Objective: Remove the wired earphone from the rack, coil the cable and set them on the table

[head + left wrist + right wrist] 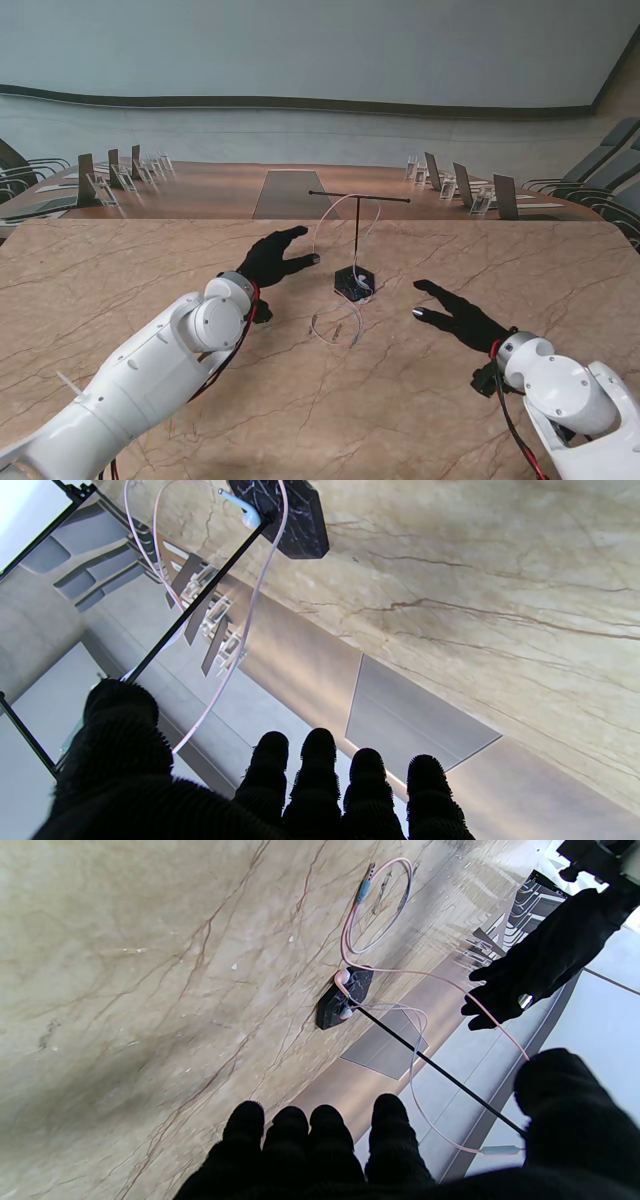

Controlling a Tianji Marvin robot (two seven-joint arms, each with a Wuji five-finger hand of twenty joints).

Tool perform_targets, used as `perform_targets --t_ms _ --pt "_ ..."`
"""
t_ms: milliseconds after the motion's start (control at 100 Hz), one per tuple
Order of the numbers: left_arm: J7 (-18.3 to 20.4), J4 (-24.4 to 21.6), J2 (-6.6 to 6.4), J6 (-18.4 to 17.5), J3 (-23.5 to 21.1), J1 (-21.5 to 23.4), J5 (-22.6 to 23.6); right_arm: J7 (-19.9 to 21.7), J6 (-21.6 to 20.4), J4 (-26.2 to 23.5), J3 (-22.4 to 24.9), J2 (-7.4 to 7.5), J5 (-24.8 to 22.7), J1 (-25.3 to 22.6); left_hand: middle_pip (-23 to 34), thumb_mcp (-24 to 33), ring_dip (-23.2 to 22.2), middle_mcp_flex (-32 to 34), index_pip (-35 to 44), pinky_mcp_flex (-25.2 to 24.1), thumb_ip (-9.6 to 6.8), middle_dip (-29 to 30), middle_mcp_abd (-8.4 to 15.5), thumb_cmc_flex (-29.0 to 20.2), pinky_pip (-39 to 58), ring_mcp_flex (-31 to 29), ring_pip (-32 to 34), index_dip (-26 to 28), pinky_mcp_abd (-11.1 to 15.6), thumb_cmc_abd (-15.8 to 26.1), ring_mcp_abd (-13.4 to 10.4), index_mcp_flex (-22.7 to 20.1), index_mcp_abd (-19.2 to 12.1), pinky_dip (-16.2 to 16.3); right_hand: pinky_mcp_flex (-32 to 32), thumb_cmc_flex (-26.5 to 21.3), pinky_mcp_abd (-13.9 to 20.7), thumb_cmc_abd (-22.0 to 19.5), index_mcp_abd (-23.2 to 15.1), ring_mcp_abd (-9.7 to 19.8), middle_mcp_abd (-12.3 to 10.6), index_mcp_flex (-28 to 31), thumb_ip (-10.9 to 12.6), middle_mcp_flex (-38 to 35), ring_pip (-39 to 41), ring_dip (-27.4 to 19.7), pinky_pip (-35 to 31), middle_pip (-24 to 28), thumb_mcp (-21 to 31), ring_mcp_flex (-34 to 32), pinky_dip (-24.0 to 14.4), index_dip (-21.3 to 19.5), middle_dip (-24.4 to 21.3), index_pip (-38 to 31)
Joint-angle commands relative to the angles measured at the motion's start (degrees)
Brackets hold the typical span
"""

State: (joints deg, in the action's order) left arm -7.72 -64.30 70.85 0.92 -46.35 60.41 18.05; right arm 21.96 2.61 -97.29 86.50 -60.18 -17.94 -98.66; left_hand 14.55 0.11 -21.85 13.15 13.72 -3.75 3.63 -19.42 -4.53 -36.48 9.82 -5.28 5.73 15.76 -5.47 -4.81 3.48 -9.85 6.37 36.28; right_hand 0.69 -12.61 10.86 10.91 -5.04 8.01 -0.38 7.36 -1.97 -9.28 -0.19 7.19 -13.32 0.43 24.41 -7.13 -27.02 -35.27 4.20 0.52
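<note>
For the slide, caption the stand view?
Both open hands, left hand and right hand, flank the rack, earphone cable still draped.

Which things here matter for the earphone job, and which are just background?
Belongs to the job:
- wired earphone, cable draped over the rack, plug end lying on the table
- rack, a T-shaped black stand
- marble table, where the coil goes
- left hand and right hand, both open, holding nothing

Just lying about:
- conference table behind
- chairs
</note>
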Motion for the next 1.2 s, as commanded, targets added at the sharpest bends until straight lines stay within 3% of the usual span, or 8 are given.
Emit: perform_targets --t_ms 0,370,790,860,980,1050,1130,1190 --pt "-0.43 0.74 1.03 -0.81 0.42 -1.21 -0.69 0.14 0.13 -0.07 -0.14 -0.12 -0.19 0.23 -0.93 -0.51 0.6 -1.3 -2.45 -0.63 -1.08 1.0 0.99 -0.71 -0.4 1.82 -1.08 -0.81 1.46 -1.44 -1.74 1.4 -0.33 0.92 0.5 0.55 2.22 -1.1 -1.01 1.09 -0.28 0.36 -1.06 0.4 -0.8 0.02 1.09 -0.19 -0.77 2.25 -1.02 -0.82 -0.56 -0.57" --pt "-0.36 6.93 3.12 -3.87 3.87 -6.82 -3.24 0.52 0.53 0.2 -0.11 -0.04 -0.45 0.65 -0.05 -0.26 0.41 -0.22 -0.79 -0.15 -1.16 0.6 1.2 -0.74 -0.19 0.6 -0.59 0.4 0.72 -0.86 -1.56 0.81 -1.72 1.01 0.51 0.53 2.16 -1.07 -0.94 1.11 -0.25 0.49 -1.06 0.26 -0.76 0.13 1.04 0.11 -0.77 2.22 -1.12 -1.12 -0.55 -1.15" --pt "-0.41 6.82 4.3 -5.22 4.99 -8.15 -5.84 0.68 0.69 0.33 -0.28 -0.02 -0.28 0.75 5.11 3.38 -4.17 8.32 15.94 2.55 -1.17 -5.28 1.14 -1.79 2.19 -5.85 4.39 9.69 -1.55 1.69 1.0 0.35 -4.3 4.31 0.56 0.46 2.09 -1.13 -0.95 1.02 -0.13 0.52 -1.06 0.23 -0.7 0.37 0.92 0.62 -0.81 2.23 -1.3 -1.19 -0.46 -2.89" --pt "-0.14 6.43 4.41 -5.09 4.95 -8.13 -6.58 0.62 0.77 0.18 -0.25 -0.04 -0.24 0.56 7.06 4.61 -6.1 10.16 17.91 3.27 -0.87 -7.76 1.02 -4.91 3.01 -7.31 6.52 10.65 -1.98 3.49 1.59 -0.43 -5.29 5.08 0.56 0.4 2.05 -1.09 -0.94 0.98 -0.11 0.52 -1.06 0.22 -0.7 0.41 0.89 0.69 -0.81 2.21 -1.34 -1.16 -0.44 -3.33" --pt "0.55 5.79 4.32 -4.73 5.22 -8.29 -6.81 0.29 0.73 -0.27 -0.07 -0.11 -0.22 -0.04 10.06 -0.9 -9.86 13.2 20.99 4.36 -0.77 -12.95 0.77 -17.02 5.03 -9.78 10.63 12.16 -2.59 9.52 2.82 -1.37 -6.49 6.47 0.59 0.34 2.03 -1.13 -0.91 1.01 -0.11 0.41 -1.07 0.2 -0.69 0.48 0.81 0.83 -0.84 2.22 -1.44 -1.03 -0.4 -4.14" --pt "0.87 5.24 4.22 -4.57 5.2 -8.16 -6.98 0.13 0.81 -0.61 0.1 -0.14 -0.27 -0.44 11.71 -2.17 -10.78 14.62 23.55 4.54 0.53 -14.89 0.68 -27.02 6.59 -10.64 12.52 12.81 -3.06 9.64 3.44 -1.31 -8.03 6.7 0.61 0.29 2.04 -1.09 -0.94 0.95 -0.12 0.4 -1.08 0.23 -0.69 0.52 0.78 0.89 -0.87 2.23 -1.48 -0.92 -0.38 -4.64" --pt "0.68 4.6 4.19 -4.39 5.09 -7.86 -6.98 0.08 0.82 -0.85 0.23 -0.15 -0.4 -0.73 12.65 -2.11 -10.69 15.47 26.37 4.08 -0.01 -16.05 0.6 -34.77 8.62 -10.97 13.38 12.84 -3.52 8.83 3.77 -1.15 -10.6 6.49 0.63 0.25 2.0 -1.08 -0.89 0.91 -0.07 0.42 -1.08 0.22 -0.7 0.56 0.75 0.96 -0.89 2.24 -1.53 -0.75 -0.37 -5.34" --pt "0.43 4.15 4.12 -4.26 5.06 -7.65 -6.63 0.04 0.72 -0.88 0.26 -0.15 -0.39 -0.81 11.72 -0.52 -10.48 17.1 27.76 3.59 -0.9 -23.28 0.38 -37.37 11.21 -11.56 14.01 13.23 -3.78 8.56 3.97 -1.64 -13.16 5.55 0.63 0.2 2.02 -1.14 -0.84 0.93 -0.09 0.38 -1.07 0.22 -0.69 0.59 0.73 1.01 -0.9 2.22 -1.56 -0.57 -0.35 -6.03"
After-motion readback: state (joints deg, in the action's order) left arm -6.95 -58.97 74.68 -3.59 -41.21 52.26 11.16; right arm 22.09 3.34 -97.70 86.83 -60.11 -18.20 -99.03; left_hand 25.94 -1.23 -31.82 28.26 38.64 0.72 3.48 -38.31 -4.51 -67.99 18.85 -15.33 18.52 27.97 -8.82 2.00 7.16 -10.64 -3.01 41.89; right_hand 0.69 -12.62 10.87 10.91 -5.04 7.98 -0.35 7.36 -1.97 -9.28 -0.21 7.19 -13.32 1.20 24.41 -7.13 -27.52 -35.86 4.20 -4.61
